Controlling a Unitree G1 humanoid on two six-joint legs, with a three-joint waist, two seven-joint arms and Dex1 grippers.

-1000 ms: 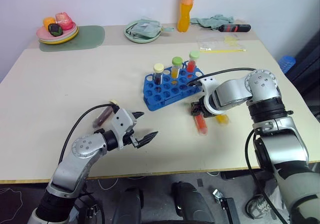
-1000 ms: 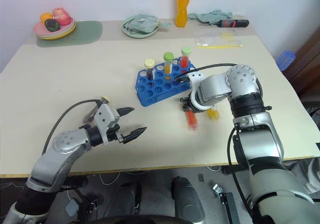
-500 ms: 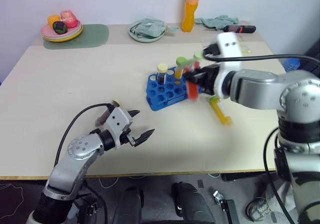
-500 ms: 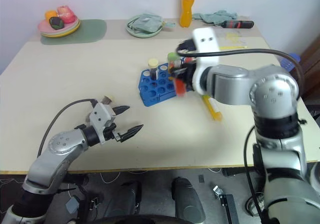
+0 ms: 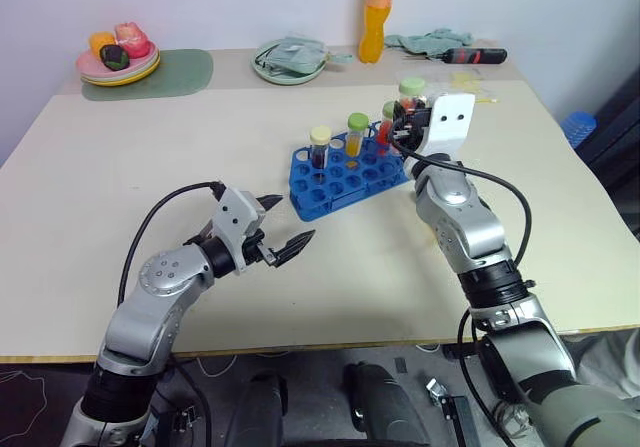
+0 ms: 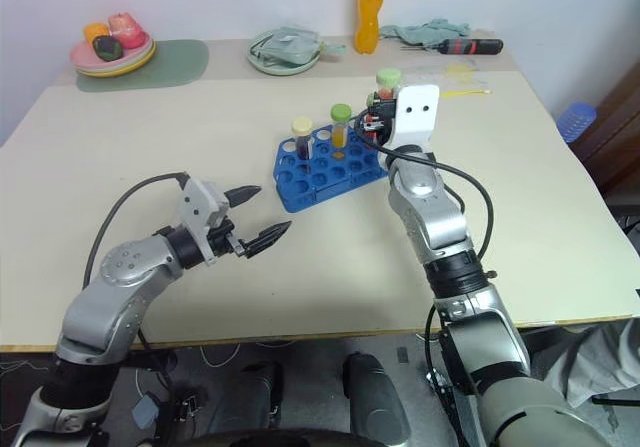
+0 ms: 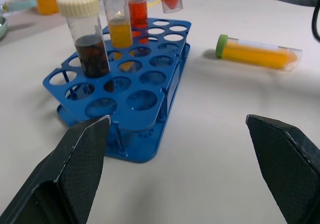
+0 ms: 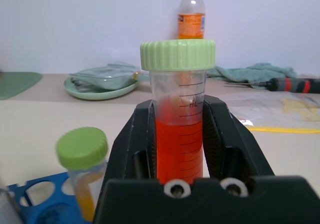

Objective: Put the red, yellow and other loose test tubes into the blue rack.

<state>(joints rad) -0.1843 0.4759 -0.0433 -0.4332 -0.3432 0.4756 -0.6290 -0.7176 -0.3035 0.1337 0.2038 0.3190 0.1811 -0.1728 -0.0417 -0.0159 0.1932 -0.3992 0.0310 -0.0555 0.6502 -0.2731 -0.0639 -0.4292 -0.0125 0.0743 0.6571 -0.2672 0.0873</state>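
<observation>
My right gripper (image 5: 404, 127) is shut on a red test tube (image 8: 178, 134) with a green cap, held upright just above the far right end of the blue rack (image 5: 350, 172). Three tubes stand in the rack: a dark brown one (image 5: 319, 149) with a cream cap, a yellow one (image 5: 356, 135) and a red one (image 7: 137, 11), both green-capped. A loose yellow tube (image 7: 257, 51) lies on its side on the table right of the rack. Low over the table in front of the rack's left end, my left gripper (image 5: 281, 230) stands open with nothing in it.
At the table's back stand a tall orange drink bottle (image 5: 374, 17), a plate with a green cloth (image 5: 288, 59), a fruit plate (image 5: 115, 57) on a green mat, a screwdriver (image 5: 470, 55) and a clear bag (image 5: 470, 92).
My right gripper lifted the red tube off the table, turned it upright and carried it up over the rack's far right end. The left gripper rose slightly and stayed open.
</observation>
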